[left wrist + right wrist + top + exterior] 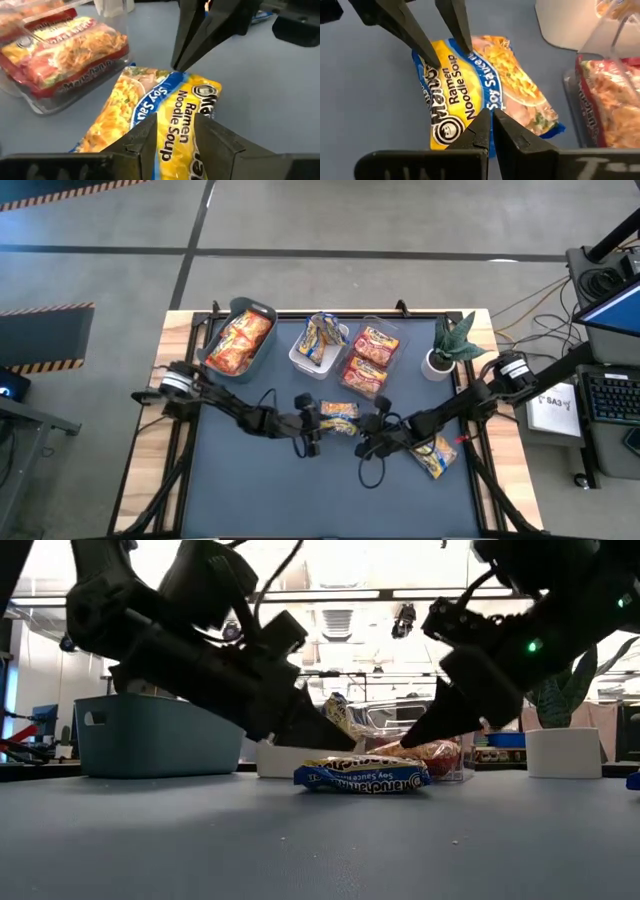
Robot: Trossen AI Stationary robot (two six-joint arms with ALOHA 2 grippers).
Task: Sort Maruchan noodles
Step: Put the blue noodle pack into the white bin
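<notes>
— Left hand [175, 132] now?
— Fingers parted, straddling one end of the blue-and-yellow Ramen Noodle Soup packet [155, 115] flat on the tabletop [250, 490].
— Right hand [491, 125]?
— Pinched closed, tips at the opposite end.

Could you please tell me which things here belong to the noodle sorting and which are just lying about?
Job: blue-and-yellow packet between left gripper and right gripper; second blue-and-yellow packet; grey-green bin, white bin, clear bin with their sorted packets.
Lying about: potted plant.
</notes>
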